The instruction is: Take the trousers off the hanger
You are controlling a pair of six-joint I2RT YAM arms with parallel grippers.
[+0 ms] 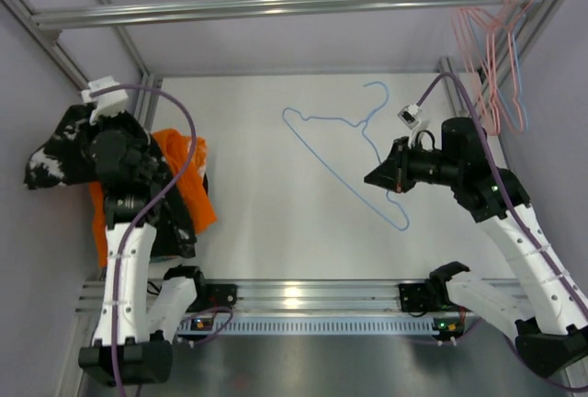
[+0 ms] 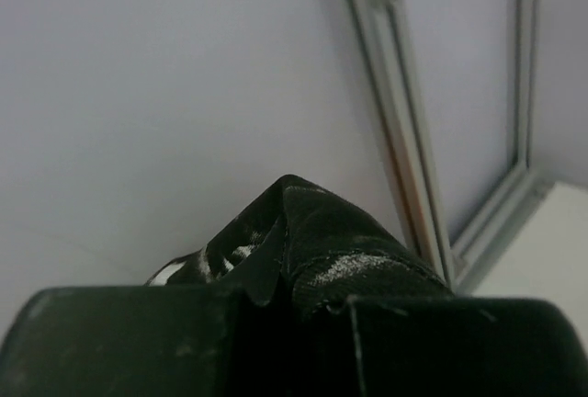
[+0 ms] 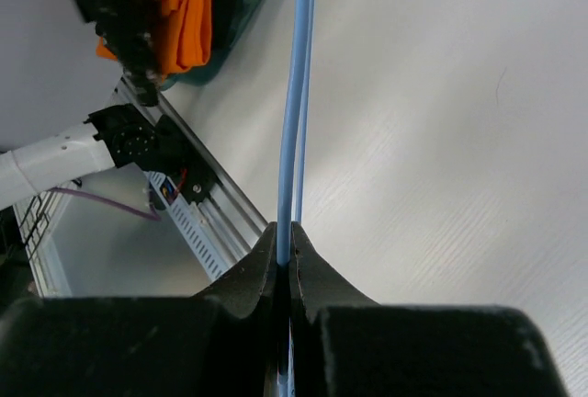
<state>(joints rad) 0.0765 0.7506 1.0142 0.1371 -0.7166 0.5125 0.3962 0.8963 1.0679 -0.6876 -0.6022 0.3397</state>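
While tight: fingers (image 3: 246, 279) on trousers (image 2: 317, 232), hanger (image 3: 290, 186).

Checking out the trousers (image 1: 55, 153) first: small, black, white speckles scattered all over, bunching into a crumpled wad (image 2: 312, 241) and hanging from the tightly clamped left gripper (image 2: 294, 300), up off the table (image 1: 266, 232) and just past its left edge. Already sitting well apart from the hanger (image 1: 323, 120). Moving on to that one: thin light blue wire, triangle frame plus hook, stretching diagonally over the table's middle-to-right part, hook pointing toward the table's far edge, long side running down toward its near edge. Getting pinched along a straight stretch by the right gripper (image 3: 285, 245), fingers squeezing flat against the wire (image 3: 292, 158).
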